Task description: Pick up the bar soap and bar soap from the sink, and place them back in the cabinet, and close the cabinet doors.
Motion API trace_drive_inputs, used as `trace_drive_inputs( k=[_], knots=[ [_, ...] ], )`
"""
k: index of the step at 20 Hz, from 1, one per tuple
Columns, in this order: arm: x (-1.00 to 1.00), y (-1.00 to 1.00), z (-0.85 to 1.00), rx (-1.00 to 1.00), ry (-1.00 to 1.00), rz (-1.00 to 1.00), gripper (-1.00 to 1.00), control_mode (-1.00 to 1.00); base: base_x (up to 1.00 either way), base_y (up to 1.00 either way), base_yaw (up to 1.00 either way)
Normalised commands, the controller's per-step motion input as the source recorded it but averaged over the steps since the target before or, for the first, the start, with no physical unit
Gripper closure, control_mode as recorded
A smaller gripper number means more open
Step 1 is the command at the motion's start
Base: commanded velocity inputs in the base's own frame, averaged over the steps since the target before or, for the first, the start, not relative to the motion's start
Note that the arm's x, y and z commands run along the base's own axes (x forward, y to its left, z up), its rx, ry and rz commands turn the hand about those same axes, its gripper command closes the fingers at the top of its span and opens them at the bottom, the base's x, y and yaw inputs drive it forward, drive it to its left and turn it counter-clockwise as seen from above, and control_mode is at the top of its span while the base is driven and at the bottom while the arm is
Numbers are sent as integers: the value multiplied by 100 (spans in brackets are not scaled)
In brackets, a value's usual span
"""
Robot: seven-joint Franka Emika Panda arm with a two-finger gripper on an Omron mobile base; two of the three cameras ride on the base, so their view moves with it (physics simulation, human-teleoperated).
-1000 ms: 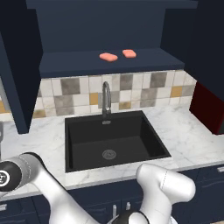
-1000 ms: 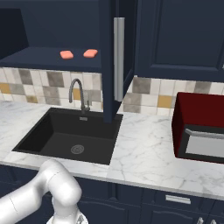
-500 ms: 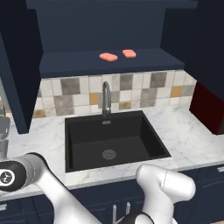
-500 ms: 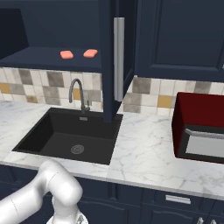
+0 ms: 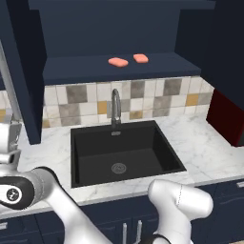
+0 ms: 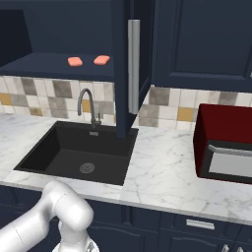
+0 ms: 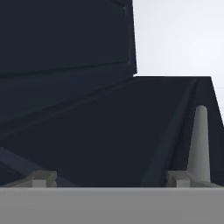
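- One cabinet [image 5: 119, 66], navy, open; right door [image 6: 127, 69] stands edge-on with its long silver handle [image 6: 133, 66].
- One black sink [image 5: 125, 152] in the marble worktop [image 6: 167, 172], basin bare.
- Two bar soaps, left bar [image 5: 117, 62] and right bar [image 5: 140, 58], near each other on the cabinet shelf.
- Fingers [image 7: 43, 177]: spread wide open.

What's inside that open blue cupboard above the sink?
Two pink bar soaps lie side by side, apart, on the cabinet shelf. The upper part of its inside is cut off by the picture's top edge.
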Motion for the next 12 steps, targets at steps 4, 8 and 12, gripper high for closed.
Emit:
trace_drive_inputs(
  k=[4,8,12],
  knots=[
    [0,-32,0,13,-14,0,-100,-100,0,0,0],
    [-3,-36,3,16,-15,0,-100,-100,0,0,0],
    [-1,-42,8,18,-11,0,-100,-100,0,0,0]
  ],
)
